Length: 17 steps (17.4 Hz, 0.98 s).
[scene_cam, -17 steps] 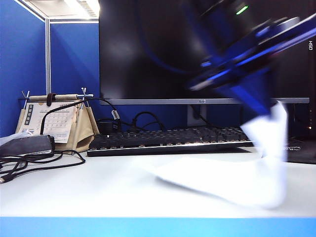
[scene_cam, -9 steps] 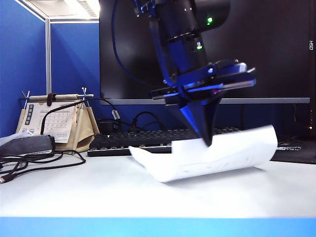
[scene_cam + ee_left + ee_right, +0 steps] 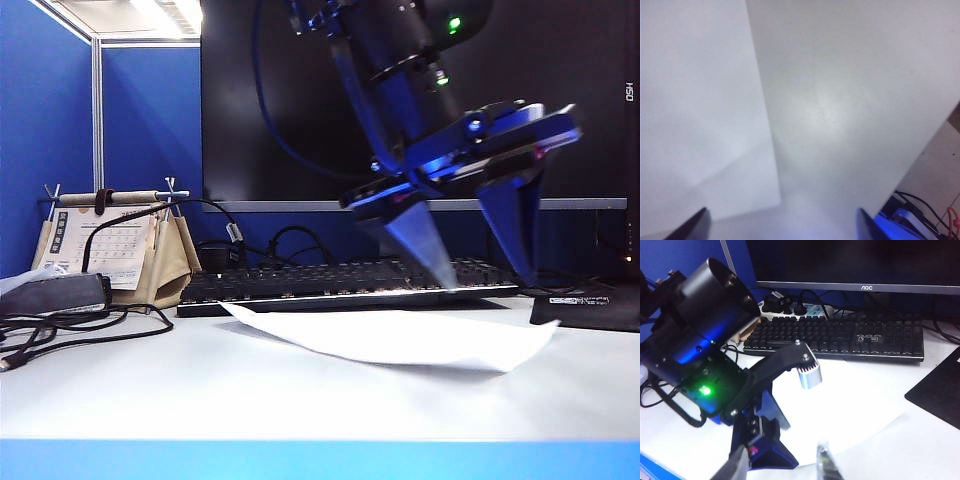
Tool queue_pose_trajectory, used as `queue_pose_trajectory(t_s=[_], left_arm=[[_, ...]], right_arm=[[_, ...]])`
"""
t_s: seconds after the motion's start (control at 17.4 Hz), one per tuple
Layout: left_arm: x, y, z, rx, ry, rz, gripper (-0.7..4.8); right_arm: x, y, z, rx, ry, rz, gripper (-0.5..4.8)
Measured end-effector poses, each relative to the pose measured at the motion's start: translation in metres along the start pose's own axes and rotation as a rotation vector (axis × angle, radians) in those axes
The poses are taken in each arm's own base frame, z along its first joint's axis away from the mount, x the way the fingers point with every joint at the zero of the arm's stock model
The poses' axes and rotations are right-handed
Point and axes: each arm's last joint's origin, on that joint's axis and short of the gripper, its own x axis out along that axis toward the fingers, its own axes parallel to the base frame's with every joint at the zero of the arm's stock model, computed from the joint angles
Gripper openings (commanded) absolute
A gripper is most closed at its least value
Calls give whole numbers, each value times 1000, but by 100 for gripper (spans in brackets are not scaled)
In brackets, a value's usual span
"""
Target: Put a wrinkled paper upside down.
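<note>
The left gripper point(image 3: 480, 280) hangs just above the paper point(image 3: 400, 335), jaws spread, holding nothing; it should lift straight up so no fingertip drags the sheet. The paper lies near the desk's point(image 3: 150, 385) middle before the keyboard point(image 3: 330, 280), long axis along the front edge. The right gripper point(image 3: 782, 465) waits aside, jaws apart.

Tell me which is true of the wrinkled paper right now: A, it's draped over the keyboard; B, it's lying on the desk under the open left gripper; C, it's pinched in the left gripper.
B: the wrinkled paper lies on the desk, free of the open left gripper above it.
</note>
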Motion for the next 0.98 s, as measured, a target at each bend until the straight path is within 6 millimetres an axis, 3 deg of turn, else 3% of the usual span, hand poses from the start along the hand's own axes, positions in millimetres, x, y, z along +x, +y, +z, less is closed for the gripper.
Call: queue_pose_trajectory(t_s=[0.17, 0.29, 0.35, 0.4, 0.52, 0.63, 0.75, 0.81, 0.86, 0.98], left_arm=[[0, -2, 0, -19, 10, -53, 412], [-9, -5, -1, -41, 24, -143, 304], [-27, -7, 1, -26, -8, -135, 281], [-53, -10, 5, 7, -78, -102, 277], [-128, -15, 11, 81, -308, -33, 267], [-200, -9, 3, 70, -498, 61, 153], [-263, -8, -29, 70, -612, 205, 21], [-291, -11, -52, 89, -673, 260, -6], [-310, -11, -72, 87, -736, 300, -6], [-325, -7, -116, 45, -806, 360, -6]], right_arm=[[0, 0, 0, 0, 0, 0, 180], [0, 0, 0, 0, 0, 0, 180], [0, 0, 0, 0, 0, 0, 180], [0, 0, 0, 0, 0, 0, 180], [0, -1, 0, 0, -3, -18, 177], [0, -2, 0, 0, -15, -85, 164], [0, -5, 0, -1, -25, -166, 59], [-1, -6, 0, -1, -25, -204, 16], [0, -7, -1, -4, -22, -239, -6], [0, -9, -4, 1, -14, -294, -6]])
